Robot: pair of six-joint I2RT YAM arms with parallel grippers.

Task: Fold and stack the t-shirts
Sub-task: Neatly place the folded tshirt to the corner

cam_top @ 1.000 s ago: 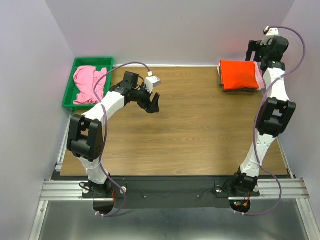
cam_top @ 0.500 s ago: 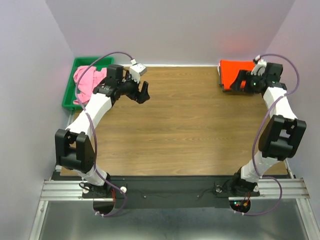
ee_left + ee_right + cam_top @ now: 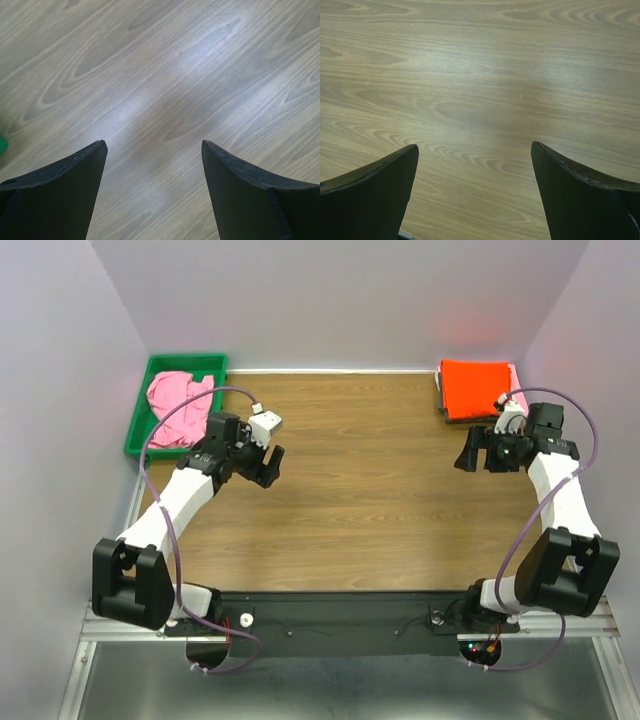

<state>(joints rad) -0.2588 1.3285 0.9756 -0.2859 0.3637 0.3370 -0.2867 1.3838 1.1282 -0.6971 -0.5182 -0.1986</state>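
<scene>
Retreated, released: left gripper (image 3: 272, 466), right gripper (image 3: 470, 448) | 1 orange t-shirt (image 3: 477, 390) | 1 pink t-shirt (image 3: 175, 400)

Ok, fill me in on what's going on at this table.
Two robot arms are partway through folding and stacking t-shirts. The left claw and the right claw both hover open and empty over the wooden table, touching no cloth. A folded orange t-shirt tops a small stack at the far right corner. A crumpled pink t-shirt lies in the green tray at the far left, not yet folded.
</scene>
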